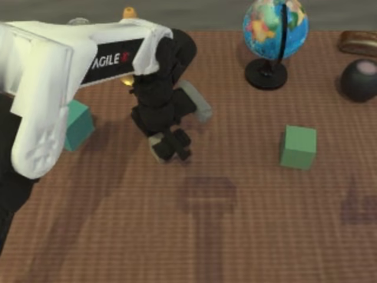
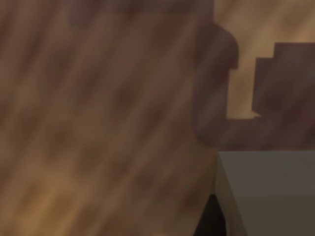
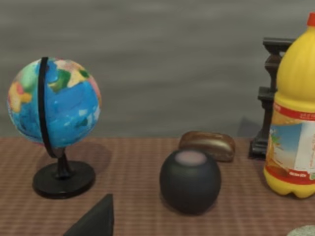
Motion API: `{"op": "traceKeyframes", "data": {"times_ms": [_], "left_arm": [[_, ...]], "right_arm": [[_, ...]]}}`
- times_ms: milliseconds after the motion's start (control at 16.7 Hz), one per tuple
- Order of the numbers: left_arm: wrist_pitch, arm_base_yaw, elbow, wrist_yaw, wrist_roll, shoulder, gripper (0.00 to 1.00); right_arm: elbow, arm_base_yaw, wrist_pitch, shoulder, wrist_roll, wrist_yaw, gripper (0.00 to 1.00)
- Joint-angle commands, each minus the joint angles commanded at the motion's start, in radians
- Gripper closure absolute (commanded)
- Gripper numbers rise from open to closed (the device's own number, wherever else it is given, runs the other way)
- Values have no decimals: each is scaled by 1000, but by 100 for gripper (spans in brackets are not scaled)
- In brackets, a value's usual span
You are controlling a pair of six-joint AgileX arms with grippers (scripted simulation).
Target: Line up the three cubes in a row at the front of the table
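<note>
Your left gripper [image 1: 169,144] sits left of centre on the surface [image 1: 247,236], fingers closed around the small beige-grey cube [image 1: 156,141]. From there, find the teal cube [image 1: 78,124] at 9 o'clock, partly under the arm, and the green cube [image 1: 298,147] at 3 o'clock, well apart. The dark grey ball [image 1: 360,79] and globe [image 1: 274,26] lie toward 1 to 2 o'clock. Your right gripper is out of view.
</note>
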Motion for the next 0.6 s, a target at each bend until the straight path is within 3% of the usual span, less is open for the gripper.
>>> {"op": "traceKeyframes", "data": {"times_ms": [240, 600], "left_arm": [[-33, 0, 20, 14, -7, -41, 100], [-232, 18, 154, 14, -11, -97, 100]], "right_arm": [[0, 0, 0, 0, 0, 0, 0], [0, 0, 0, 0, 0, 0, 0]]}}
